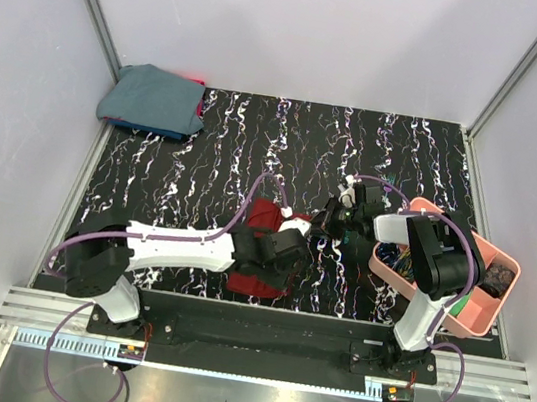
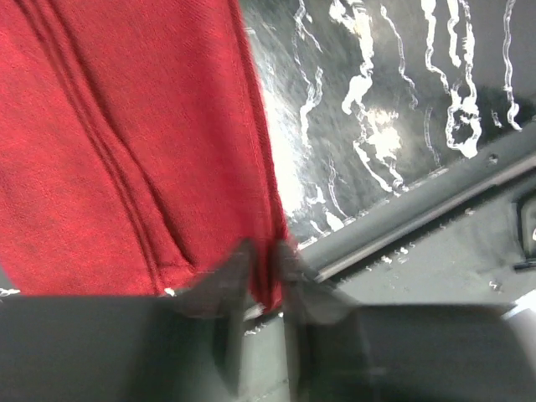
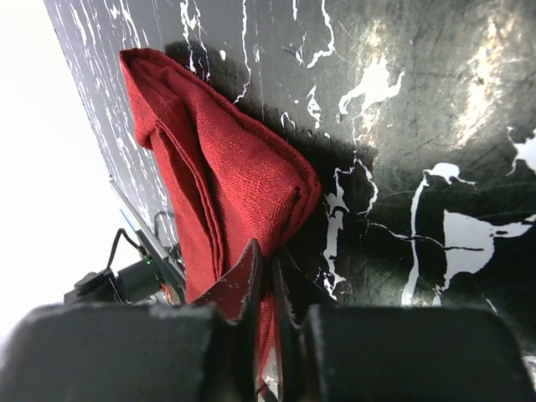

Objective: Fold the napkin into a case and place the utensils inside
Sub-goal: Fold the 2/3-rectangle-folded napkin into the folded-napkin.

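My left claw (image 2: 266,268) is slightly open and my right claw (image 3: 266,275) clamps an edge of the folded napkin (image 3: 239,172), at the tabletop (image 1: 205,151) front. Risk: if I pull unevenly, thin cloth slips, folds open

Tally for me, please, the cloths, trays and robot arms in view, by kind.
Cloths: 2, the red napkin and the blue-grey bundle
Trays: 1, the pink tray
Robot arms: 2, left arm and right arm
Total: 5
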Robot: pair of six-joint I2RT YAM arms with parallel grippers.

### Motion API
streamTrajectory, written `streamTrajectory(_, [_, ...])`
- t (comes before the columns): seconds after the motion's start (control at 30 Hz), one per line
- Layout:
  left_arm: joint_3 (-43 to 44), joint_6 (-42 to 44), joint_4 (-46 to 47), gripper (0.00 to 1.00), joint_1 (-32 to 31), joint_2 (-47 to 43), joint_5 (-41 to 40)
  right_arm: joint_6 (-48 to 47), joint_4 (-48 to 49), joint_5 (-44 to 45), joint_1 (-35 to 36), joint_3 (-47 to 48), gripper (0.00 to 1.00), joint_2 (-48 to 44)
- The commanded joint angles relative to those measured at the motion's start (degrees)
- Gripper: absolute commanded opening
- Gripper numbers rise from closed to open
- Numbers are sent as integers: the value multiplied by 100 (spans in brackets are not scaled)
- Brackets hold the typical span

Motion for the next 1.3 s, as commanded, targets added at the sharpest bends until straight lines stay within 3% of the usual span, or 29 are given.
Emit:
streamTrajectory(0.0, [2, 315, 563, 41, 208, -594, 451, -110, 60, 81, 21, 175, 7, -81])
streamTrajectory(0.13, [-33, 360, 896, 41, 1059, -1060, 794, -154, -46, 98, 21, 201, 3, -178])
streamTrajectory(0.2, [-173, 202, 1142, 31, 1743, -1061, 1242, -154, -90, 134, 21, 201, 2, -204])
streamTrajectory(0.4, [-8, 412, 1687, 9, 2748, -333, 1155, -189, -143, 99, 39, 236, 0, -205])
streamTrajectory(0.67, [370, 492, 2119, 4, 3004, 881, 1268, -110, -283, 107, 30, 254, 0, -284])
streamTrajectory(0.87, [187, 238, 2443, 3, 3004, 1460, 1558, 22, -572, 125, 126, 368, 0, -590])
streamTrajectory(1.27, [-112, 53, 2787, 2, 2925, 1567, 1664, 820, -618, 467, 855, 887, 0, -496])
